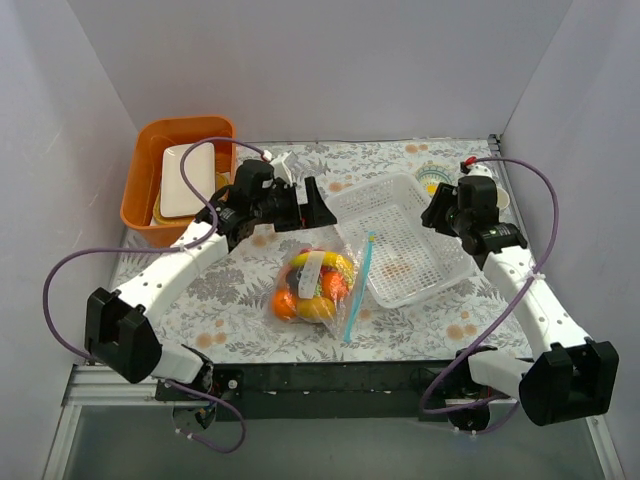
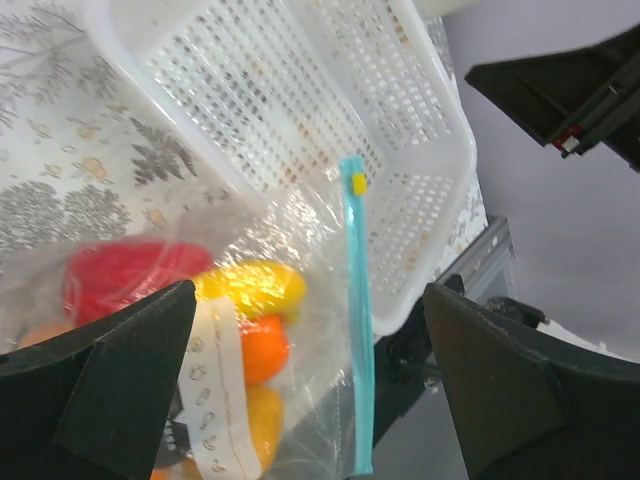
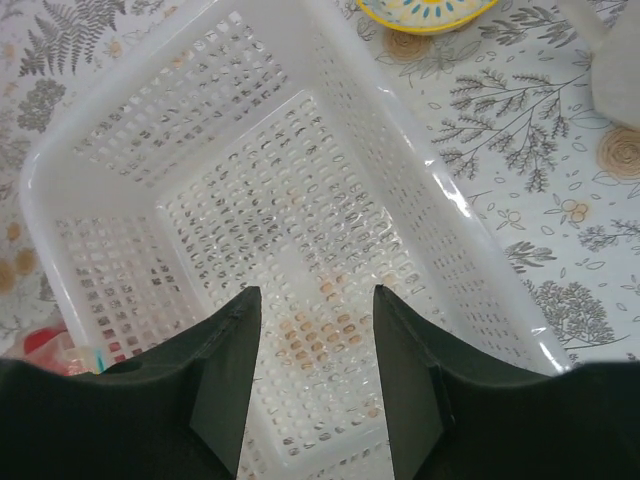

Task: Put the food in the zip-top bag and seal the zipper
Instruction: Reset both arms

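Black fingers [image 2: 130,370] of my left gripper [image 2: 310,300] stand spread wide, holding nothing. Below and between them lies the clear bag [image 2: 300,230], packed with the food [image 2: 245,285]: red, yellow and orange pieces. Its blue zipper [image 2: 357,340] runs along the bag's edge nearest my right-hand finger, up against the white basket [image 2: 430,180]; whether it is sealed I cannot tell. My right gripper [image 3: 315,300], partly open and empty, hangs over the basket's floor, walls on every side. Only the overhead view shows bare patterned cloth [image 1: 230,290] on the bag's far side from the basket and an orange bin [image 1: 140,185] behind my left gripper. The right wrist and overhead views show a yellow plate [image 3: 420,10] beyond the basket.
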